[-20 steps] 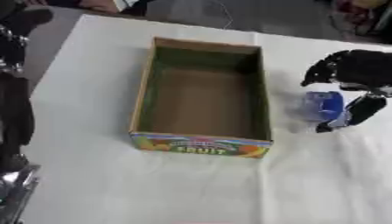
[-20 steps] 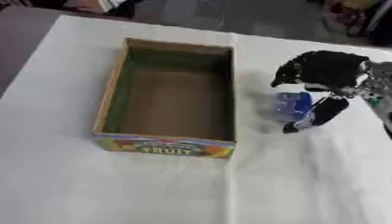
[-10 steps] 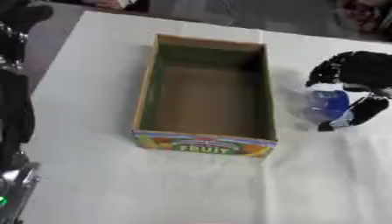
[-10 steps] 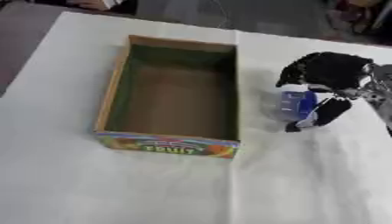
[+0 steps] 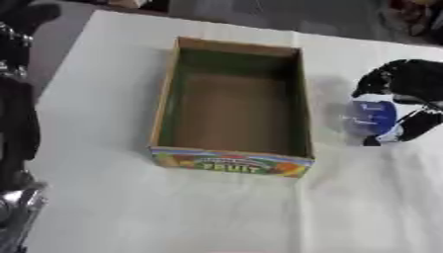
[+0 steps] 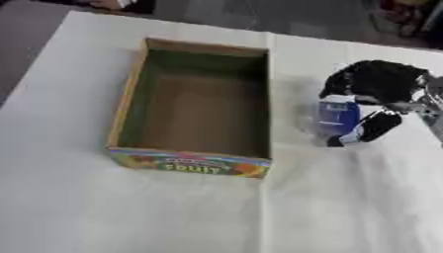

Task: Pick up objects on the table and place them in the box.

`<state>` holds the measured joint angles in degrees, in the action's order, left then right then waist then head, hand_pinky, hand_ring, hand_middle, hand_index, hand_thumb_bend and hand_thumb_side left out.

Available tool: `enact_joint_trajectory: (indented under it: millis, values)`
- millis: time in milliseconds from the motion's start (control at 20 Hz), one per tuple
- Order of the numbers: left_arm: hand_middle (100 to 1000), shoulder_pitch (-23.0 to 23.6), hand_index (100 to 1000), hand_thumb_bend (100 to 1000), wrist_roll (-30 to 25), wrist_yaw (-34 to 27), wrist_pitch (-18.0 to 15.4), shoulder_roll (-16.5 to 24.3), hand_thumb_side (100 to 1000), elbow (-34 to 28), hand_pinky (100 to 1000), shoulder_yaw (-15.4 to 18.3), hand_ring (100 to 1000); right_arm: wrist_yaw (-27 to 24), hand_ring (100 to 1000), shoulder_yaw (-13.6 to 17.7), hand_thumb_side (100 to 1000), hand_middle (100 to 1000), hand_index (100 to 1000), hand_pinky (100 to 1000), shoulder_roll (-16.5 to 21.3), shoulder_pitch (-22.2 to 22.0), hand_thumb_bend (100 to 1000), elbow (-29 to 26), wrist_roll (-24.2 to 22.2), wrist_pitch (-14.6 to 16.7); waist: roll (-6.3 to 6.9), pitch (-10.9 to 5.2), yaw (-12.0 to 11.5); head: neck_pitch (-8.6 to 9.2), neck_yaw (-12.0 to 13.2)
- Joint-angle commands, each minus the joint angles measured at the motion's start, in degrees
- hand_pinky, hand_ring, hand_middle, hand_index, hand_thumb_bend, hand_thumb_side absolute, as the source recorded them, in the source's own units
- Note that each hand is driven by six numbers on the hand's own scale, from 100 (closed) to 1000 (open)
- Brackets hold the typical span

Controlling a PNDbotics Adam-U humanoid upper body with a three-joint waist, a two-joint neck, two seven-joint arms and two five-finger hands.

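White table [image 6: 173,217], blue object [image 6: 337,116] within robot hand [image 6: 374,86]

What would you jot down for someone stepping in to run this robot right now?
Right hand: curled around a blue-labelled clear container, right of the box, at table level.
Left hand: partly visible at the left edge.
Cardboard fruit box: mid-table, open, nothing inside.
Done: container gripped.
Left: lift it, carry it left over the box wall, release it inside.
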<state>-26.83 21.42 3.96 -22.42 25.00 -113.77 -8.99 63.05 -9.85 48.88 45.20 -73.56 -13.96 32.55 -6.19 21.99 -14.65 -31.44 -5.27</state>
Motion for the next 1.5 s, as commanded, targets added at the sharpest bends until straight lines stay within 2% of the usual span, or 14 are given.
enact_joint_trajectory:
  millis: [50, 550, 650, 700, 750, 800, 950, 1000, 1150, 1200, 1250, 1300, 1450, 1500]
  values:
    - [945, -0.87, 861, 405, -0.13, -0.2, -0.1, 0.23, 831, -0.82, 908, 0.01, 731, 0.48, 786, 1.48, 842, 751, 839, 756, 2.37, 0.29, 634, 0.23, 0.68, -0.09, 0.15, -0.95, -0.07, 0.98, 0.28]
    - [947, -0.81, 860, 404, -0.2, -0.13, -0.15, 0.14, 833, -0.82, 909, -0.03, 730, 1.02, 780, 2.16, 851, 739, 820, 755, 2.73, -0.18, 620, 1.25, 1.21, -0.31, 0.12, -0.24, -0.09, 1.21, 0.22]
    - [947, -0.82, 860, 404, -0.2, -0.12, -0.16, 0.12, 833, -0.82, 909, -0.01, 730, 1.01, 688, 2.18, 822, 646, 750, 684, 2.69, -0.24, 609, 1.07, 1.73, -0.19, 0.12, -0.18, -0.07, 1.15, 0.19]
    - [947, -0.83, 860, 404, -0.19, -0.12, -0.16, 0.13, 833, -0.82, 910, -0.01, 730, 1.14, 578, 2.2, 805, 588, 712, 540, 2.69, -0.29, 588, 0.88, 2.24, -0.18, 0.12, -0.18, -0.07, 1.15, 0.23]
    - [947, -0.85, 860, 404, -0.2, -0.12, -0.17, 0.13, 833, -0.82, 910, 0.0, 730, 1.35, 591, 2.18, 808, 594, 718, 557, 2.69, -0.4, 591, 0.73, 2.84, -0.23, 0.11, -0.18, -0.08, 1.16, 0.26]
    - [947, -0.89, 859, 403, -0.2, -0.12, -0.18, 0.14, 832, -0.82, 910, 0.0, 730, 1.51, 482, 2.2, 769, 516, 641, 410, 2.63, -0.5, 564, 0.61, 3.6, -0.27, 0.11, -0.19, -0.08, 1.21, 0.28]
    - [947, -1.04, 859, 403, -0.19, -0.16, -0.22, 0.15, 832, -0.82, 910, 0.02, 730, 1.91, 450, 2.19, 752, 499, 611, 364, 2.46, -0.88, 558, 0.55, 6.57, -0.23, 0.1, -0.2, -0.11, 1.3, 0.36]
    - [946, -1.08, 860, 403, -0.2, -0.17, -0.24, 0.16, 832, -0.82, 910, 0.01, 730, 2.04, 394, 2.16, 734, 469, 570, 302, 2.38, -0.95, 555, 0.61, 7.51, -0.15, 0.09, -0.2, -0.15, 1.35, 0.38]
    - [946, -1.17, 859, 403, -0.21, -0.2, -0.29, 0.13, 832, -0.82, 910, 0.03, 730, 2.68, 345, 2.15, 706, 426, 540, 243, 2.18, -1.14, 541, 0.69, 10.53, 0.03, 0.05, -0.2, -0.36, 1.5, 0.41]
    - [946, -1.2, 859, 403, -0.21, -0.22, -0.3, 0.12, 832, -0.82, 910, 0.04, 730, 2.91, 307, 2.16, 677, 386, 513, 190, 2.11, -1.2, 510, 0.72, 11.6, 0.0, 0.04, -0.18, -0.42, 1.51, 0.44]
    - [946, -1.22, 859, 403, -0.22, -0.22, -0.32, 0.12, 832, -0.82, 910, 0.04, 730, 3.15, 313, 2.2, 681, 392, 517, 199, 2.03, -1.26, 517, 0.68, 12.89, -0.14, 0.04, -0.16, -0.44, 1.52, 0.49]
    - [946, -1.25, 859, 402, -0.23, -0.23, -0.33, 0.11, 832, -0.82, 910, 0.04, 730, 3.45, 251, 2.22, 651, 332, 462, 105, 1.96, -1.34, 456, 0.71, 14.15, -0.31, 0.05, -0.13, -0.44, 1.52, 0.54]
    - [946, -1.31, 859, 402, -0.23, -0.24, -0.36, 0.08, 832, -0.82, 910, 0.05, 729, 3.78, 186, 2.4, 659, 258, 393, 100, 1.67, -1.68, 301, 0.82, 19.16, -1.36, 0.08, -0.01, -0.36, 1.53, 0.72]
    - [946, -1.33, 859, 402, -0.23, -0.24, -0.37, 0.08, 832, -0.82, 910, 0.06, 729, 3.76, 165, 2.4, 663, 239, 380, 100, 1.61, -1.81, 285, 0.98, 20.74, -1.7, 0.08, 0.01, -0.35, 1.53, 0.76]
